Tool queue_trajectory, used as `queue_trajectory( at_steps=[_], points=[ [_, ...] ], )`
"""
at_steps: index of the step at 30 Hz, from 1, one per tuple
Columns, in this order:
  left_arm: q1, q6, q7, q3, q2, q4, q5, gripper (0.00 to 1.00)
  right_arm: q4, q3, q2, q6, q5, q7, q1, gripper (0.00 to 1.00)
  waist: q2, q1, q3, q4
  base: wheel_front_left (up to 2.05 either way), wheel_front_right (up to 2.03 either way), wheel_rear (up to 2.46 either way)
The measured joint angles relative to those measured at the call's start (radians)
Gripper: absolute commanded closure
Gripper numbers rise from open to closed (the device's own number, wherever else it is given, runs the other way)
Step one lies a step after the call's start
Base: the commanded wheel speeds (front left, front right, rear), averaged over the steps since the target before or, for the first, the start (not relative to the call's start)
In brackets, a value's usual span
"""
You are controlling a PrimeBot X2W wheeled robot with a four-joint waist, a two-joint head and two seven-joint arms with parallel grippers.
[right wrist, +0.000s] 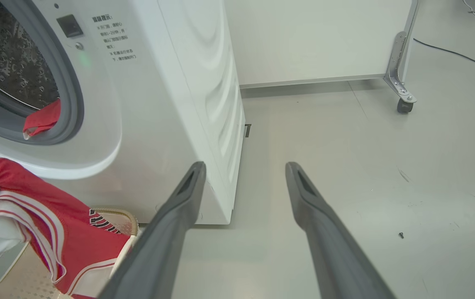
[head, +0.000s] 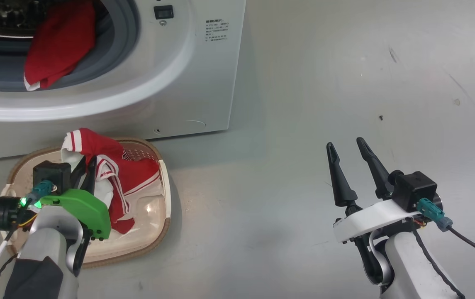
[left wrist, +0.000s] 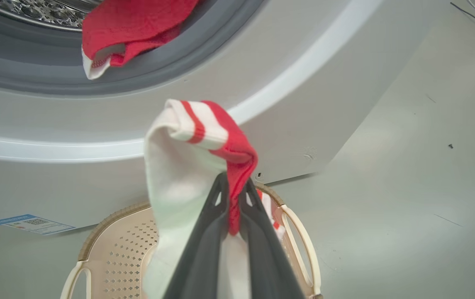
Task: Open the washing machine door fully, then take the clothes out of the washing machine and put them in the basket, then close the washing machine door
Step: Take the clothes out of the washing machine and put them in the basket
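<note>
Holding jersey (left wrist: 187, 166) over basket (head: 166, 187) w/ L gripper (left wrist: 235, 182).

Materials / finish notes

big white front-loading washing machine (head: 204, 83): smooth glossy shell, reads as painted metal; its grey rubber drum seal (head: 117, 41) is matt, perforated steel drum (right wrist: 5, 54) bright and shiny. red jersey with white striped trim (head: 133, 174): soft dull knit cloth, white fabric part looks smoother. small cream plastic basket (head: 166, 195): smooth, faint gloss, perforated walls, brown woven-look rim. pale grey floor (head: 345, 83): smooth, low sheen, scuffed. left pincer (left wrist: 235, 182) and right pincer (head: 345, 143): dark matt plastic prongs, smooth green and white plastic housings.
</note>
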Motion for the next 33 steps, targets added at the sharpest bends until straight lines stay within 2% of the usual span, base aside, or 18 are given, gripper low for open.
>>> queue_trajectory(
  at_steps=[14,27,31,32,33],
  points=[
    [-0.044,0.002,0.019,0.028,0.019,0.123,0.0,1.0,-0.026,-0.018,0.003,-0.012,-0.008,0.0,-0.041,0.0,0.0,0.0,0.118,-0.036,0.0,0.0,0.0],
    [-0.087,0.05,0.016,0.123,0.036,0.263,-0.058,1.0,-0.034,-0.025,0.003,-0.018,-0.025,0.0,-0.059,0.0,0.0,0.0,0.172,-0.031,0.0,0.0,0.0],
    [-0.105,0.053,0.004,0.124,0.036,0.288,-0.063,1.0,-0.033,-0.025,0.003,-0.018,-0.027,0.0,-0.064,0.0,0.0,0.0,0.174,-0.028,0.0,0.0,0.0],
    [-0.111,0.053,0.004,0.123,0.036,0.293,-0.063,0.91,-0.032,-0.025,0.003,-0.018,-0.027,0.0,-0.065,0.0,0.0,0.0,0.174,-0.028,0.0,0.0,0.0],
    [-0.116,0.053,0.001,0.123,0.036,0.298,-0.063,0.68,-0.031,-0.025,0.003,-0.018,-0.027,0.0,-0.066,0.0,0.0,0.0,0.173,-0.027,0.0,0.0,0.0]
  ],
)
